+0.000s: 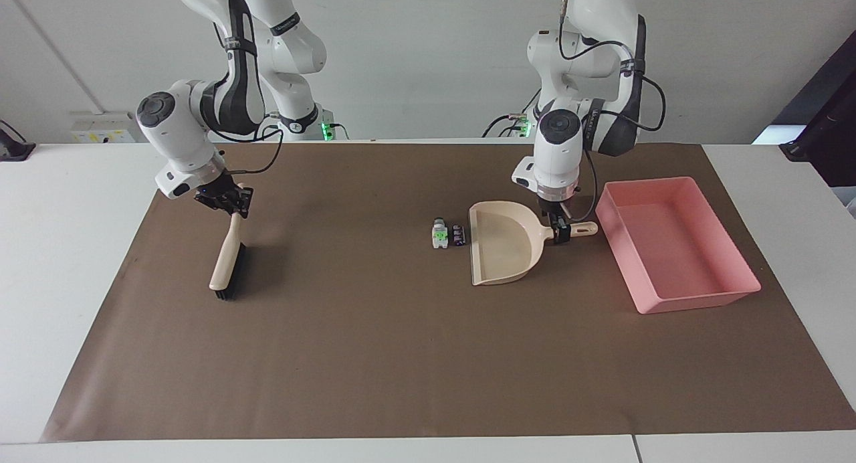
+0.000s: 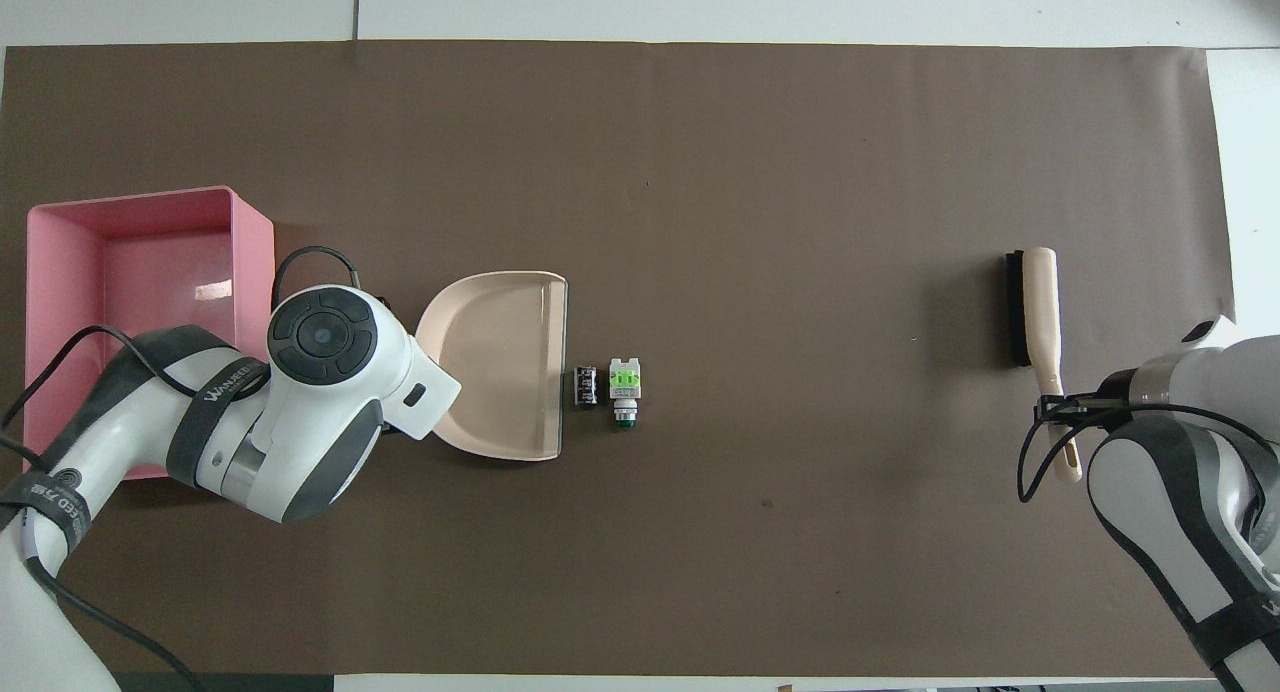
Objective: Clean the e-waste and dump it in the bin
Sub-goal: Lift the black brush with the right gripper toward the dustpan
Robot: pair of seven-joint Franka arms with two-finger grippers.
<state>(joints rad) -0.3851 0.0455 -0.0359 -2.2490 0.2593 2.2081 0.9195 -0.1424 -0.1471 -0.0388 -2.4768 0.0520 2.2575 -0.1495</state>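
the right gripper (image 1: pixel 231 207) is down at the handle end of the brush (image 1: pixel 227 262), its fingers pressed tight on the beige handle. the brush tilts, bristle end resting on the brown mat (image 1: pixel 374 356) toward the right arm's end of the worktop, so it looks ready to be carried over for sweeping.

the left gripper (image 1: pixel 560 232) straddles the dustpan's handle, fingers spread around it; whether they press it yet, i cannot tell. the dustpan (image 1: pixel 503 249) lies flat with its open mouth facing the e-waste, placed to catch what the brush pushes in.

the e-waste sits on the mat just beside that mouth, well apart from the brush: a black block (image 2: pixel 585 386) with pale marks nearest the pan, and touching or almost touching it a white-grey piece (image 2: pixel 625 382) with a bright green patch and a small dark green tip. both are tiny and loose.

the pink bin (image 1: pixel 675 245) stands empty beside the dustpan's handle, toward the left arm's end, close for tipping.
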